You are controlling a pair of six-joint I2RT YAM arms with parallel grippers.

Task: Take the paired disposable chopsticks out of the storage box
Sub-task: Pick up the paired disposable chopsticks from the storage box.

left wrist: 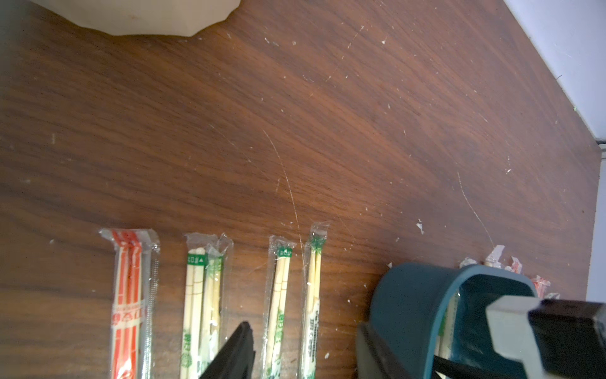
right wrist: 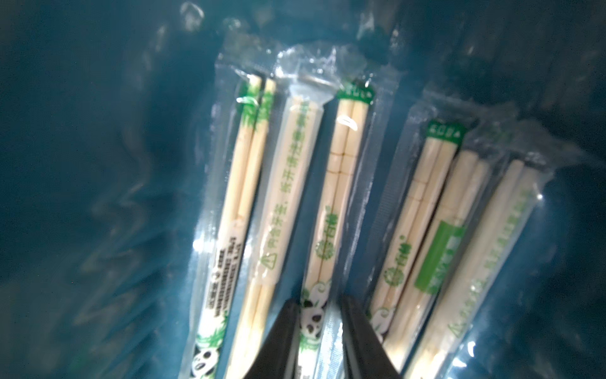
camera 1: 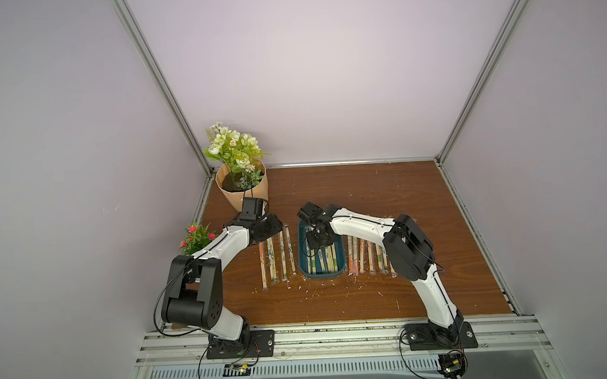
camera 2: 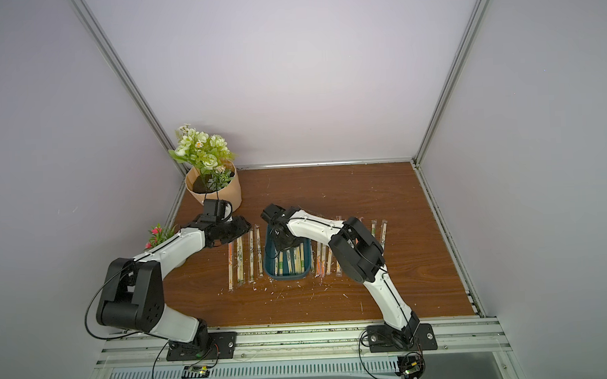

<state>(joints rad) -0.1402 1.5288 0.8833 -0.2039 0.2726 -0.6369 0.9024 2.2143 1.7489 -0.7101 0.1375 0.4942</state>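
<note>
The paired disposable chopsticks (camera 1: 328,260) that are not yet taken out lie side by side on the floor of the storage box (camera 1: 321,275), a dark teal tray in the middle of the wooden table (camera 1: 370,300). The right wrist view shows about six sleeves there, most of them with green print. The right gripper (right wrist: 319,308) is down inside the box, and its two black fingers (right wrist: 360,334) stand on both sides of the panda-print sleeve (right wrist: 328,229). The gap between them is narrow, but I cannot tell if they already press on this sleeve. More pairs lie on the table outside the box. The left row (camera 1: 272,262) is short, and the right row (camera 1: 361,261) is longer and partly hidden under the right arm. The left gripper (left wrist: 301,328) hovers above the left row with its fingers half open, and it holds nothing. Behind it, near the back corner, stands a peach flower pot (camera 1: 232,195) with white flowers.
</note>
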